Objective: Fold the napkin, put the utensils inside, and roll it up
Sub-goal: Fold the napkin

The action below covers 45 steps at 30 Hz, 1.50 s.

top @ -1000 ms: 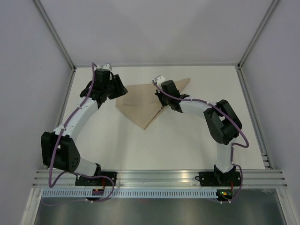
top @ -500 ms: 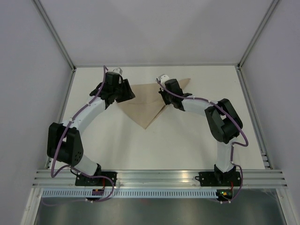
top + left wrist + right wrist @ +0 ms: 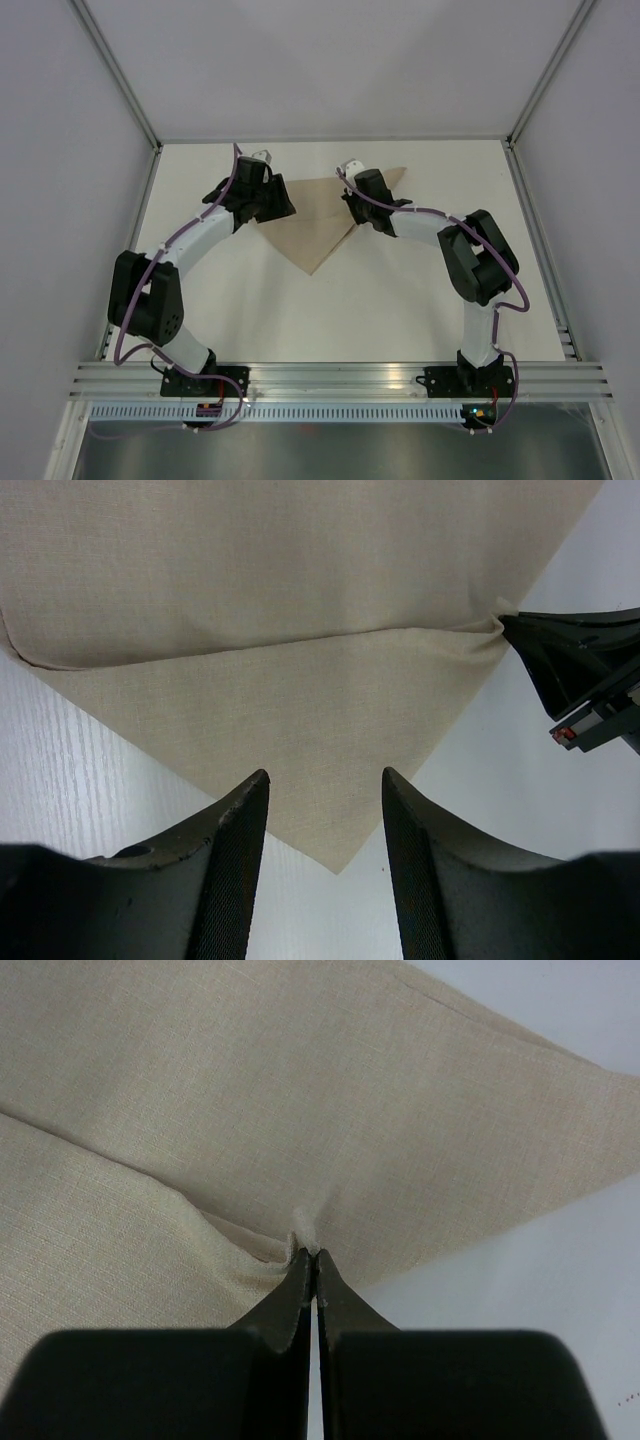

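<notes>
the napkin (image 3: 315, 225) is plain tan all over, with no pattern, only a fine criss-cross weave up close. the table (image 3: 400, 300) is white with thin pale lines like wood grain. the left gripper (image 3: 325, 780) is black, and its fingers (image 3: 235, 860) have tiny ridged lines on the inner sides. the right gripper (image 3: 316, 1255) is black too, with a little red spot (image 3: 563, 734) on its side. the left arm (image 3: 190, 240) and the right arm (image 3: 420, 228) are white with black joints. purple cables (image 3: 415, 210) run along them. the rail (image 3: 340, 375) is silver. the walls (image 3: 330, 70) are pale grey.
</notes>
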{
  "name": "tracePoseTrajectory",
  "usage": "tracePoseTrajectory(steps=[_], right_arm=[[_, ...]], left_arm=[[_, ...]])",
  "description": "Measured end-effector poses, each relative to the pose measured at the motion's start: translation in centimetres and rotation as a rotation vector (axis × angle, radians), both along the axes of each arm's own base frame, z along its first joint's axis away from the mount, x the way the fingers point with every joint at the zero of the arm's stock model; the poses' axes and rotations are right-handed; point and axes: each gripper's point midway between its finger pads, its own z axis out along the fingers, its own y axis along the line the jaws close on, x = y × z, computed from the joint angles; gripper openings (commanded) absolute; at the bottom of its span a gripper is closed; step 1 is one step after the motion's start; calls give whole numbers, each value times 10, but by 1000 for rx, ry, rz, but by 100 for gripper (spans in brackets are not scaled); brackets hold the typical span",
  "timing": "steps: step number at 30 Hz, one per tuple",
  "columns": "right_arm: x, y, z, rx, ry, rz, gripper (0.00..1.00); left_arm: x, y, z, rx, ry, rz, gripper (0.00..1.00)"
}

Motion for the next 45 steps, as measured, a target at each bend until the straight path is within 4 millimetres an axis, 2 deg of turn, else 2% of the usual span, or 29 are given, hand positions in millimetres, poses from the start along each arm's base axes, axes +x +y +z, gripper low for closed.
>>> tracePoseTrajectory(steps=[4, 11, 16, 22, 25, 28, 33, 36, 40, 42, 45], right_arm=[[-4, -5, -7, -7, 17, -5, 5], [-4, -9, -9, 0, 27, -8, 32], [-1, -13, -8, 6, 34, -12, 34], [16, -17, 12, 54, 26, -34, 51], [32, -25, 25, 97, 29, -63, 54], [54, -43, 39, 164, 49, -118, 55], [93, -90, 46, 329, 121, -245, 58], [112, -125, 32, 426, 173, -328, 58], [117, -168, -10, 512, 277, -448, 60], [115, -173, -26, 556, 326, -482, 61], [118, -167, -21, 608, 332, -483, 62]], left_arm=[[0, -3, -4, 2, 7, -6, 56], [1, -5, -6, 1, 6, -11, 57], [0, -9, -13, 6, 19, -20, 58], [-1, -14, -15, 7, 22, -31, 60], [-1, -16, -16, 5, 21, -37, 60], [-1, -21, -19, 4, 22, -47, 61], [-3, -29, -23, 2, 26, -67, 61], [-4, -34, -23, -7, 24, -81, 61], [-2, -37, -22, -14, 14, -86, 61], [-1, -37, -23, -14, 15, -86, 61], [0, -37, -26, -13, 19, -86, 61]])
